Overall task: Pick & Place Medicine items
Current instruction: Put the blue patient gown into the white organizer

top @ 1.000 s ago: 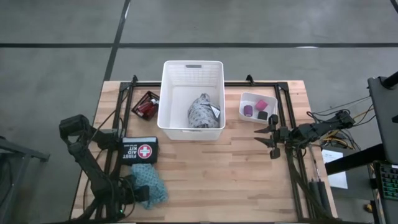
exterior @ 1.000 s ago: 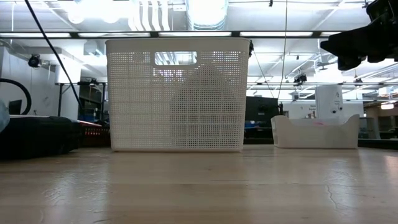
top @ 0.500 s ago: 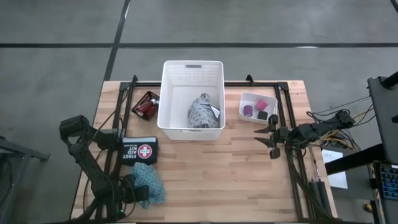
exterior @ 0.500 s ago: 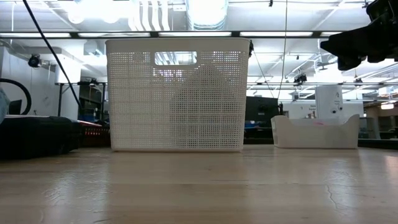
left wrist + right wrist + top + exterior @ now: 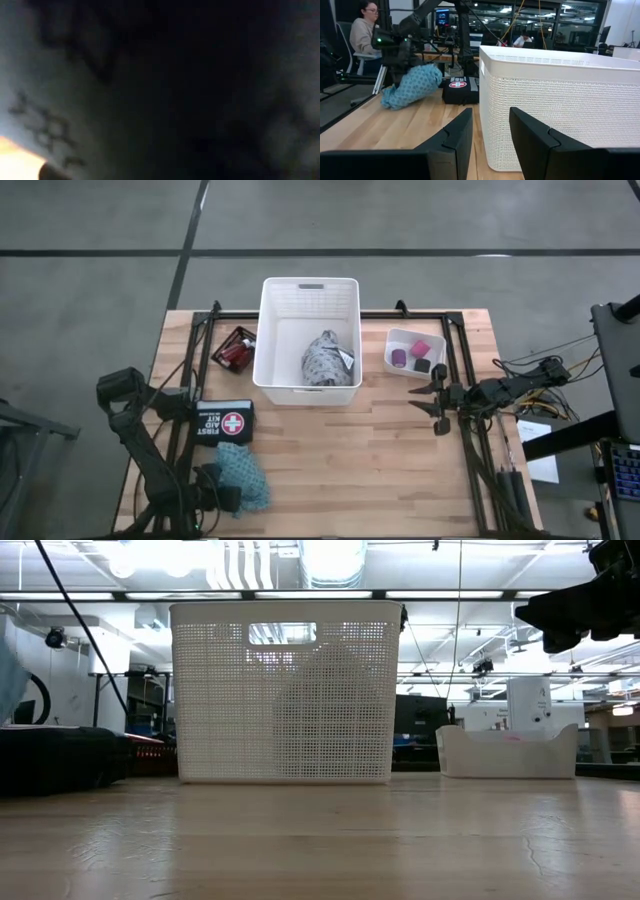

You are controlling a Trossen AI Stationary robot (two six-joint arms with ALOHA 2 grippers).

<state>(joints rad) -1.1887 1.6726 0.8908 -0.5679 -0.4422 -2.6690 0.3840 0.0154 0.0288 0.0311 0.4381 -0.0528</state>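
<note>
Since a second ago the left gripper (image 5: 222, 496) has clamped its fingers fully onto the soft teal patterned cloth (image 5: 243, 477) at the near left corner of the wooden counter (image 5: 350, 450). That cloth now looks bunched and partly raised beside the black first-aid pouch (image 5: 224, 422), so the grasp seems made and a lift toward the white perforated plastic basket (image 5: 310, 297) likely comes next. Right gripper (image 5: 432, 401) waits by the small white tray (image 5: 402, 338), fingers part open, holding nothing.
</note>
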